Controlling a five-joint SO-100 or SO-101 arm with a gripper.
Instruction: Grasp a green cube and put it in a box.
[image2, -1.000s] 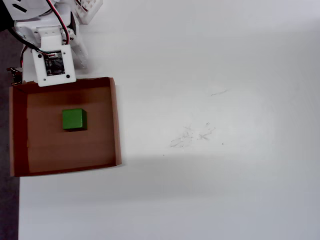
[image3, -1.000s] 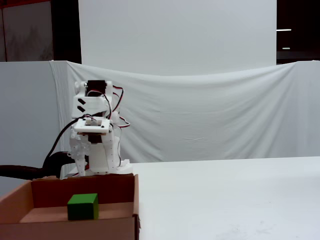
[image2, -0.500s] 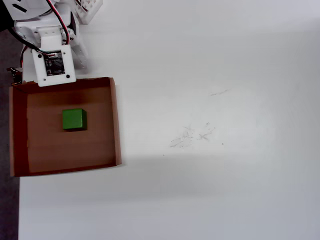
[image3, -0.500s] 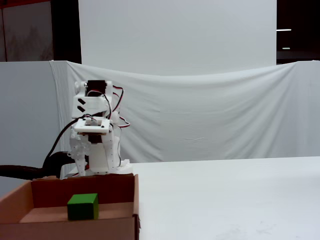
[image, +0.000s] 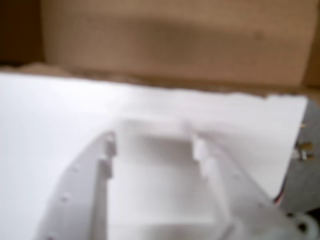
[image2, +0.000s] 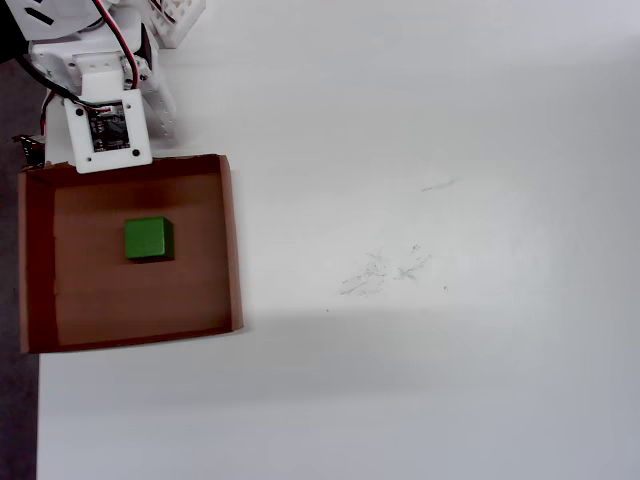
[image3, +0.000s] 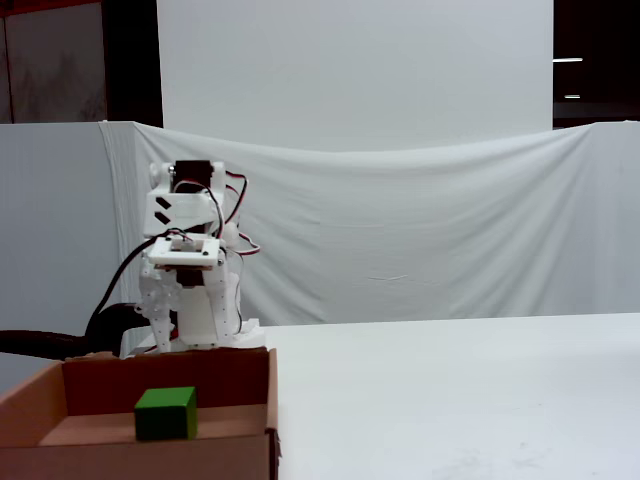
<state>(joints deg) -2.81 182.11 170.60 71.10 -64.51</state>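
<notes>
The green cube (image2: 148, 239) rests on the floor of the brown cardboard box (image2: 231, 250), near its middle in the overhead view. It also shows in the fixed view (image3: 165, 413), inside the box (image3: 170, 460). My gripper (image: 154, 145) is open and empty in the blurred wrist view, its white fingers (image: 108, 150) spread over the white table just outside the box wall (image: 175, 40). The cube is out of sight in the wrist view. In the overhead view the folded arm (image2: 105, 110) sits just beyond the box's top edge and hides the jaws.
The white table (image2: 430, 300) stretches to the right of the box, with faint scuff marks (image2: 385, 270). The arm's base (image3: 190, 300) stands behind the box. A white cloth backdrop (image3: 420, 230) hangs behind the table. The table's dark left edge (image2: 15, 400) runs beside the box.
</notes>
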